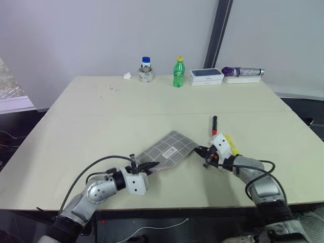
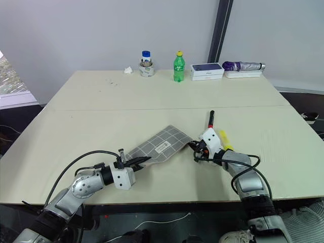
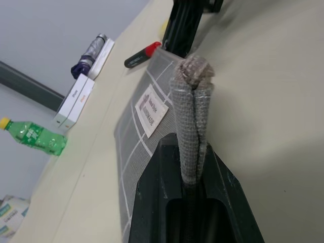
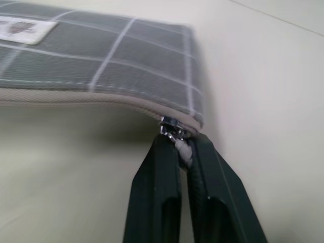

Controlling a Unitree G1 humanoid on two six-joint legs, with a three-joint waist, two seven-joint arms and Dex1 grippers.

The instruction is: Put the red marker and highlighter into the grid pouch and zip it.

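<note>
Gripping one grid pouch (image 1: pixel 169 148), both hands clamped: left hand (image 1: pixel 150 166) corner, right hand (image 4: pixel 185 152) zipper cord (image 4: pixel 185 150).

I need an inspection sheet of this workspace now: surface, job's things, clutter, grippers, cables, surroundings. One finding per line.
Surface: beige table, a seam running across it.
Job's things: grid pouch lies flat, pinched at both ends; red marker and highlighter lie on the table outside it, beside the right gripper.
Clutter: at the far edge, tape roll with a blue-capped jar, green bottle, white boxes, folded umbrella.
Grippers: left gripper shut on the pouch's end; right gripper shut on the zipper pull cord.
Cables: black cables loop along both arms.
Surroundings: grey wall, dark post.
</note>
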